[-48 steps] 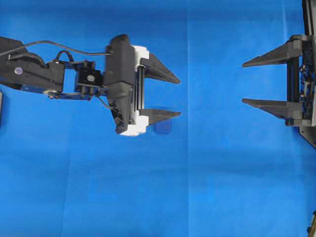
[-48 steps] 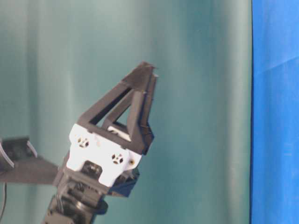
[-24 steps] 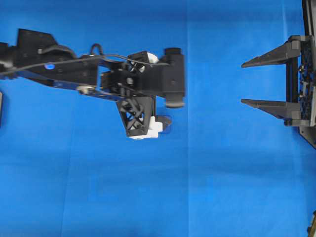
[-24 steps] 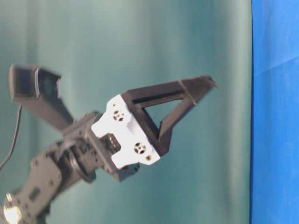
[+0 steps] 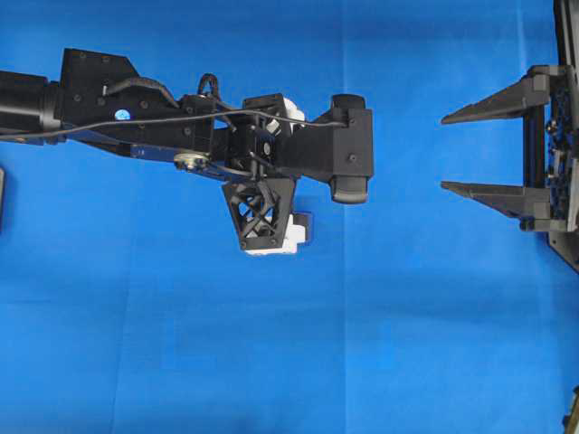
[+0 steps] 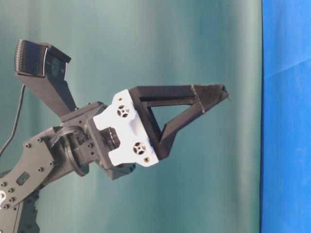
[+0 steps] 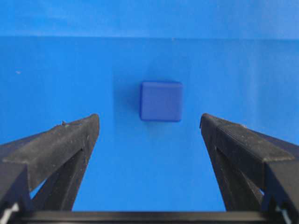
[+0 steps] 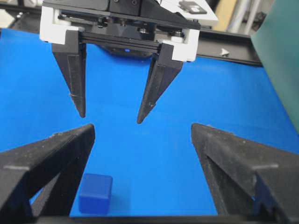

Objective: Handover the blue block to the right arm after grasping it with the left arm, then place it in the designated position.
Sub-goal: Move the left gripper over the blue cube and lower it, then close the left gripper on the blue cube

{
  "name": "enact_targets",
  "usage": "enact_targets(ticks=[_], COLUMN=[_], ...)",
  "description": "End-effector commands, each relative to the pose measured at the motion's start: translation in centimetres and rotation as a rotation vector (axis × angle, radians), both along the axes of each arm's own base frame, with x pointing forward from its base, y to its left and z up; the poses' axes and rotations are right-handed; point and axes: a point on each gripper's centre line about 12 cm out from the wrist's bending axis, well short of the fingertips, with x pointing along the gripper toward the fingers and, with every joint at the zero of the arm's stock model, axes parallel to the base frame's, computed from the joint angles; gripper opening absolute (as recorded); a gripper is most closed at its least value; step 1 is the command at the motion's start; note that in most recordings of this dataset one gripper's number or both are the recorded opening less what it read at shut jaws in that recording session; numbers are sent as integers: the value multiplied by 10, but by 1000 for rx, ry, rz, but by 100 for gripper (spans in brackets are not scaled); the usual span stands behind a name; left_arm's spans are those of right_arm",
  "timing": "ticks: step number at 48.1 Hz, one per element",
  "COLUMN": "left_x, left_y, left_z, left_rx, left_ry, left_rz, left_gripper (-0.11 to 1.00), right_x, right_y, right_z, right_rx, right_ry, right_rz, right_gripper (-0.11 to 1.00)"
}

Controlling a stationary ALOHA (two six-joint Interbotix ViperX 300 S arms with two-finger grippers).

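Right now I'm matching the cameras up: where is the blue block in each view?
Overhead: blue block centre, mostly hidden by the left arm's jaws.
Table-level: not in it.
Left wrist: centre, beyond the open jaws.
Right wrist: bottom left.
Shared landmark: the left arm's jaws, in all four.

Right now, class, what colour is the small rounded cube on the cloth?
Dark blue cube; the left wrist view shows it best.

The left hand [image 8: 111, 116] hangs spread above the blue block [image 8: 96, 193].
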Motion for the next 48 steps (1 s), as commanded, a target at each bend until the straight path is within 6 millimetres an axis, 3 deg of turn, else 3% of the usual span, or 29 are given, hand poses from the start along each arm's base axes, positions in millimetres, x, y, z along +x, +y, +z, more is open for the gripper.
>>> enact_targets(ticks=[1,48], left_x=[2,3], left_y=[-1,-4], left_z=[18,19], left_rx=[1,0], left_ry=[-48,-61], left_rz=[-5,-8], left_gripper=[90,90], right_x=[3,4], right_y=[-1,-1], right_z=[11,10], right_rx=[1,1], right_ry=[-28,-22], right_rz=[-4,-4], right_gripper=[97,97])
